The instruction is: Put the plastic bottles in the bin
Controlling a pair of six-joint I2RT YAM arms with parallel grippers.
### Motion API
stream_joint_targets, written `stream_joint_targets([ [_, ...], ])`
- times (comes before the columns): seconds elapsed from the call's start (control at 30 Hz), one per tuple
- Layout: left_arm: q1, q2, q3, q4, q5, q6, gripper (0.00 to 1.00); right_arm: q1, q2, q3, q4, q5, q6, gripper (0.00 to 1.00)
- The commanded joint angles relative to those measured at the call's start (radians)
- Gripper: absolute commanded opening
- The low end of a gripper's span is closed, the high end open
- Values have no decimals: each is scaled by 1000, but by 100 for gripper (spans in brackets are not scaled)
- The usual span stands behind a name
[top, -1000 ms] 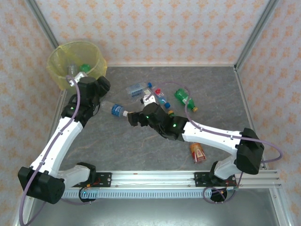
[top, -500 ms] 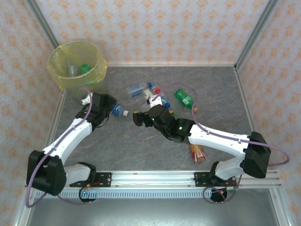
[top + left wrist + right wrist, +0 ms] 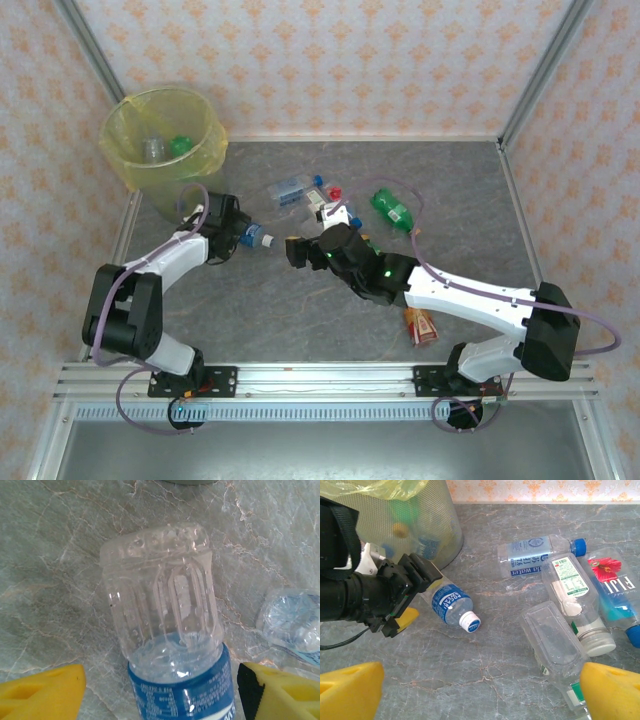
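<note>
In the right wrist view, "FIJI" is printed in white on the blue, red-flowered label of the square bottle (image 3: 612, 587). "Water" is read on the pale label of the blue-capped bottle (image 3: 535, 555). "POCARI SWEAT" is made out, upside down, on the small bottle (image 3: 451, 604).

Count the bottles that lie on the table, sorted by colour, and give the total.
Clear bottles: 5
Green bottle: 1
Orange-red bottle: 1
Total visible on the table: 7
</note>
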Motion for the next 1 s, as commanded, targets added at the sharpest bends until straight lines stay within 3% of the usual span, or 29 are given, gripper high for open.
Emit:
stream_joint_targets([
  [0.0, 5, 45, 52, 25, 6, 4, 81, 7, -23, -9, 4, 35, 10, 100],
  [0.67, 6, 224, 112, 34, -15, 46, 80, 7, 10, 20, -7, 43, -13, 100],
  [0.97, 4, 162, 90, 35, -15, 59, 58, 7, 10, 26, -14, 42, -12, 100],
])
